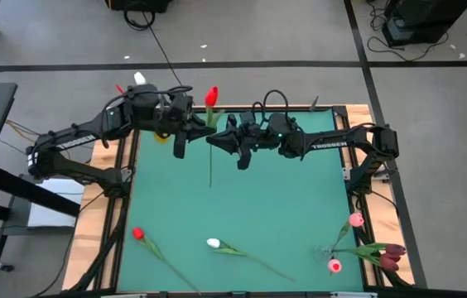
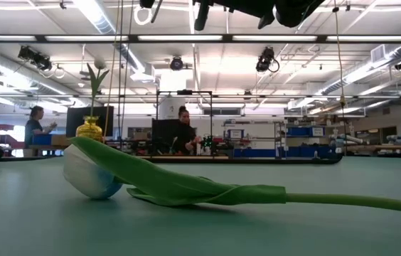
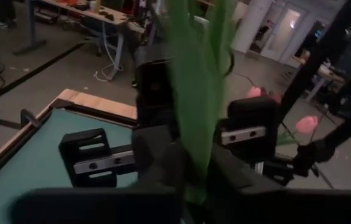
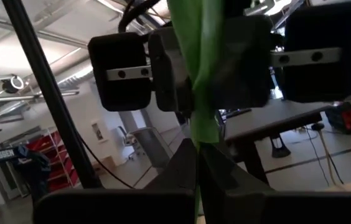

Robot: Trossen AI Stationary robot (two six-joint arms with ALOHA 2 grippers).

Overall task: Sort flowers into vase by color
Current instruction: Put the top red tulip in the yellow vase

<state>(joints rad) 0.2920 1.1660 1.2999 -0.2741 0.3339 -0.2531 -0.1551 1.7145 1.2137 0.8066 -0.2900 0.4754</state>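
A large workshop hall with ceiling strip lights, benches and shelving lies beyond the table, whose green mat is framed in pale wood. Two people stand far back at the benches in the low view, one at the left, one near the middle.

Nine flowers show from above, a white and a red one of them at the far left behind the left arm. One red tulip is held upright in the air at the far edge of the mat, its stem hanging down between the two grippers. Lying on the mat near the front: a second red tulip at the left, one white tulip in the middle, two pink tulips at the right, and two maroon tulips at the right corner, partly over the frame. One yellow vase with a stem in it stands at the far left; from above the left arm largely hides it.

The right gripper is pressed shut on the held tulip's stem. The left gripper faces it, fingers close around the green leaves; whether they truly pinch is hard to make out behind the blurred foliage. Both arms leave the low view at its top.
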